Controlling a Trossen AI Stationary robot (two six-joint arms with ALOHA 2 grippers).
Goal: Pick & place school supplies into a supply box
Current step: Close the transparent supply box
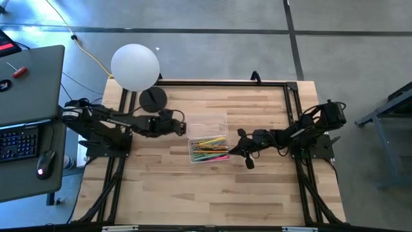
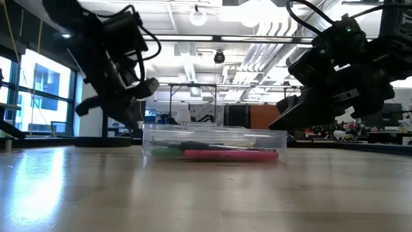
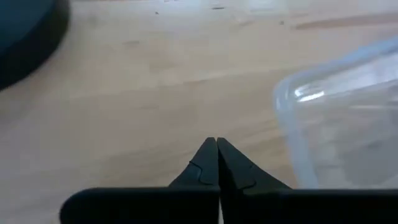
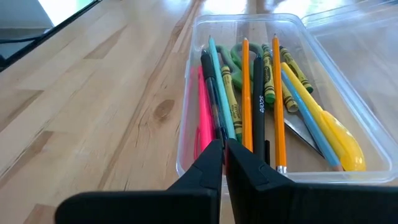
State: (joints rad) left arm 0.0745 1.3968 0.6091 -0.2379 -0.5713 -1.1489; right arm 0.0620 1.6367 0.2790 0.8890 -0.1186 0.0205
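— Where have the school things ended up?

— All in the clear box (image 1: 207, 147), which sits flat on the wooden table (image 1: 206, 193) about midway between the two arms. Its lid (image 1: 207, 124) lies folded back, open on the table toward the lamp side.

— What can you make out inside?

— Orange pencils (image 4: 245, 93), a pink pen (image 4: 203, 112), a black pen (image 4: 257, 106), some yellow-green crayons (image 4: 267, 71), and the green scissors (image 4: 236, 59) at the far end of the box. They all lie lengthwise, side by side. There's also a yellow piece with a blue stick (image 4: 323, 124) along one wall.

— And the claws?

— The right gripper (image 4: 224, 149) is pinched tight, its two tips pressed together with nothing between them. It hovers just outside the short end of the box, pointing along the pens.

— The left one?

— The left gripper (image 3: 216, 149) is also closed to a point and empty. It hangs just beside the rounded corner of the lid, over bare wood, not touching it as far as I can see.

— Anything else on the table?

— A white globe lamp (image 1: 134, 67) on its round black base (image 1: 153, 98), behind the left arm.
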